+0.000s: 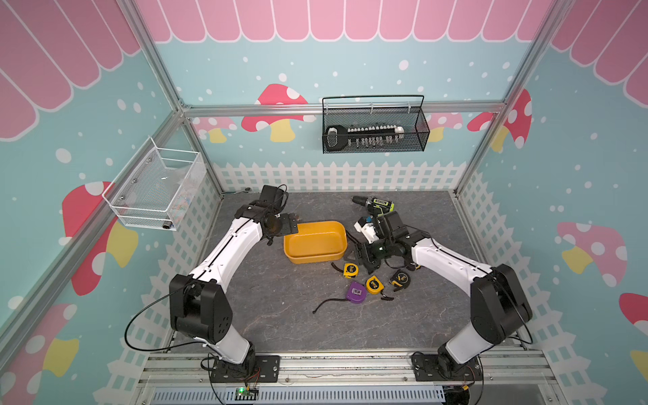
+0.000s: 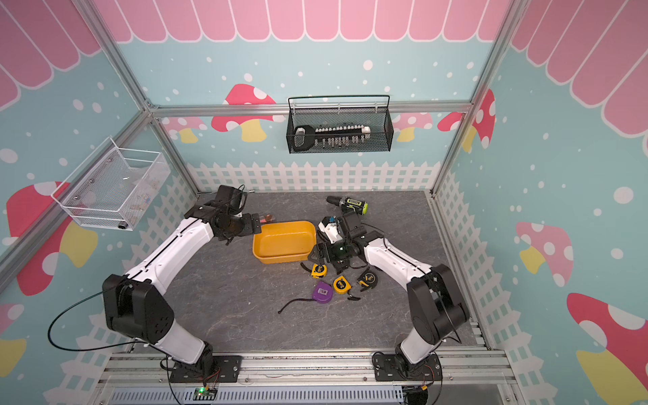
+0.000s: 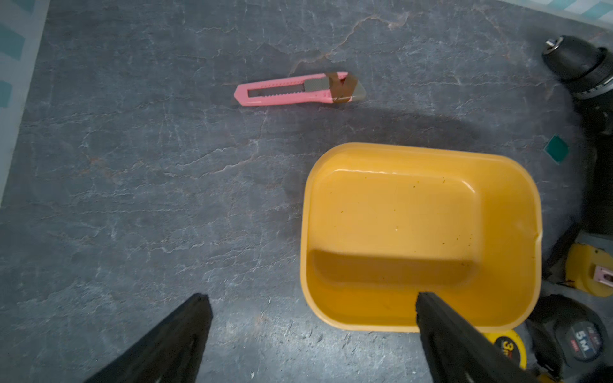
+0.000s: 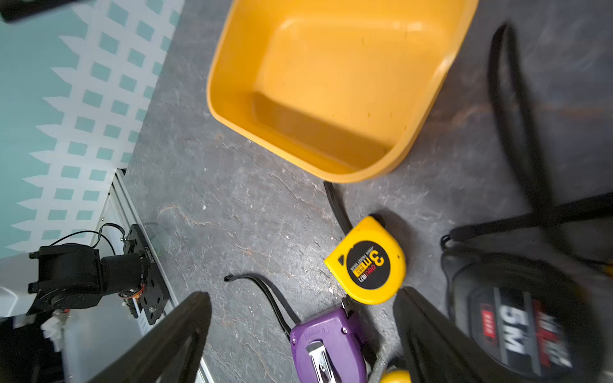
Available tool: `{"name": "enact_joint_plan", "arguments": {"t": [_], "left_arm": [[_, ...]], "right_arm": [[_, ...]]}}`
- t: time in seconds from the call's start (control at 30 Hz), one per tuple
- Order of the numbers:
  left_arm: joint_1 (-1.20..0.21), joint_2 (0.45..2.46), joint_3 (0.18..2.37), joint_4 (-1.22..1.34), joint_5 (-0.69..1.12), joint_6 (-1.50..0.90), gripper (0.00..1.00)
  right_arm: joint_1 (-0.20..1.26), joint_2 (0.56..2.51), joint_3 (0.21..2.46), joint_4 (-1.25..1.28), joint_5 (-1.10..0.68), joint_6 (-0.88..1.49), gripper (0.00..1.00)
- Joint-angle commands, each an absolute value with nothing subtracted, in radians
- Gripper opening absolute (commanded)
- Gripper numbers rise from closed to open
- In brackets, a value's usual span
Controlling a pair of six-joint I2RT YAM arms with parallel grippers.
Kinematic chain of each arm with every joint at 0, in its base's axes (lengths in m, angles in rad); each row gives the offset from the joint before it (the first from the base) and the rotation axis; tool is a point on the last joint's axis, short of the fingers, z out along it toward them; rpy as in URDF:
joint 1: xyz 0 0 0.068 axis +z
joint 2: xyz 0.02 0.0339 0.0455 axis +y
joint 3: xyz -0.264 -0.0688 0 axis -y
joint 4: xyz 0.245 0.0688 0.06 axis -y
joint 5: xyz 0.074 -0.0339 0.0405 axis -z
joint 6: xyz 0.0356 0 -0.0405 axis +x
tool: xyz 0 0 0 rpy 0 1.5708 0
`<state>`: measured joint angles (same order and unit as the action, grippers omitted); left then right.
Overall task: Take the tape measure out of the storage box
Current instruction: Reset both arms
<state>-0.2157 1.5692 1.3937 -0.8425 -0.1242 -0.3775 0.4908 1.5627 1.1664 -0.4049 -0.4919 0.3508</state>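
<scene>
Storage box (image 1: 308,260) open from above, left gripper (image 3: 311,298) spread over its left edge, bare tabletop (image 1: 280,315) wide in front, right side jammed by tape measures (image 1: 374,284) and straps under the spread right gripper (image 4: 303,298), drill (image 1: 375,205) behind, pink utility knife (image 3: 295,89) behind the left corner.

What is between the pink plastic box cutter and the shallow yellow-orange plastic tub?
Nothing. Between the pink plastic box cutter and the shallow yellow-orange plastic tub there is only bare grey stone-patterned tabletop, seen in the left wrist view.
</scene>
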Motion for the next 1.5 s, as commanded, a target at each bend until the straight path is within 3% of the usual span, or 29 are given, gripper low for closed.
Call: {"name": "enact_joint_plan", "arguments": {"t": [0.0,0.23,0.33,0.47,0.63,0.77,0.8,0.9,1.07,1.47], "left_arm": [[-0.178,1.482,1.279,-0.713,-0.175,-0.368,0.99],[-0.134,1.325,0.919,-0.362,-0.355,-0.363,0.99],[-0.118,1.265,0.742,-0.116,-0.329,-0.32,0.99],[-0.117,1.259,0.663,-0.019,-0.445,-0.239,0.99],[-0.115,1.312,0.548,0.235,-0.48,-0.179,0.99],[-0.112,1.335,0.432,0.579,-0.418,-0.097,0.99],[-0.111,1.347,0.379,0.725,-0.386,-0.07,0.99],[-0.104,1.396,0.343,0.849,-0.344,-0.024,0.99],[-0.072,1.542,0.366,0.941,-0.165,0.004,0.99],[-0.033,1.526,0.405,0.837,-0.125,-0.038,0.99]], "right_arm": [[0.466,1.456,1.24,-0.548,-0.313,0.224,0.99],[0.239,1.327,1.125,-0.433,0.143,0.169,0.99],[0.129,1.322,1.004,-0.316,0.208,0.15,0.99],[0.097,1.328,0.834,-0.112,0.33,0.067,0.99],[0.092,1.355,0.572,0.42,0.262,-0.02,0.99],[0.077,1.428,0.533,0.519,0.214,-0.037,0.99],[0.077,1.446,0.472,0.641,0.198,-0.043,0.99],[0.077,1.538,0.319,1.019,0.201,-0.055,0.99],[0.075,1.526,0.368,0.905,0.109,-0.087,0.99],[0.048,1.524,0.404,0.827,0.04,-0.078,0.99]]}}
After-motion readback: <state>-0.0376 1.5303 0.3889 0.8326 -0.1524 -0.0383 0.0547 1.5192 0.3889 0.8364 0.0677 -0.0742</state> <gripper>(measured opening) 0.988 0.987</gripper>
